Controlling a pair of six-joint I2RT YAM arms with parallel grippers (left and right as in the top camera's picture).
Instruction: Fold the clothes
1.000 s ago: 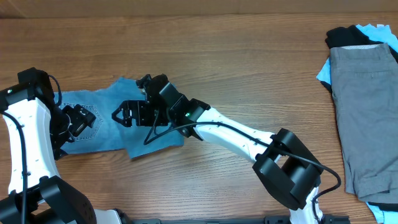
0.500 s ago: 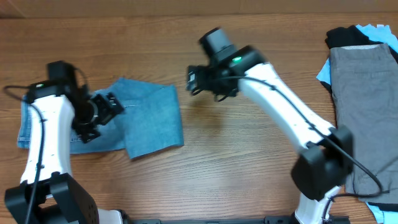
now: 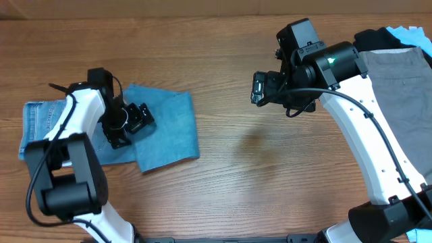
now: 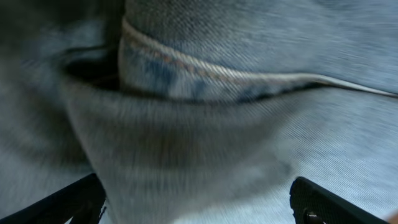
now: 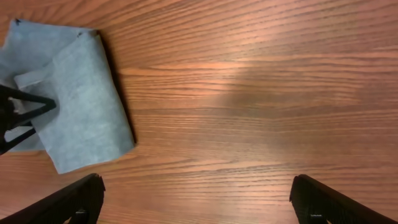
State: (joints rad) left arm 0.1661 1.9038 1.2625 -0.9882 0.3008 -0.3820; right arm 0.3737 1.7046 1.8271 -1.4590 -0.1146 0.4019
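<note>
I see the folded light-blue denim jeans [image 3: 165,131] lying on the left part of the brown wooden tabletop [image 3: 270,182], with a paler, stitched part at the far left. My left gripper [image 3: 133,123] is down on the denim near its middle. In the left wrist view its jaws are released and spread wide, and a stitched seam and rumpled fabric fill the frame. My right gripper [image 3: 259,89] hangs over bare wood, well apart from the jeans, its 2 jaws released and empty. A pile of grey, black and pale-blue garments [image 3: 395,128] lies at the right edge.
</note>
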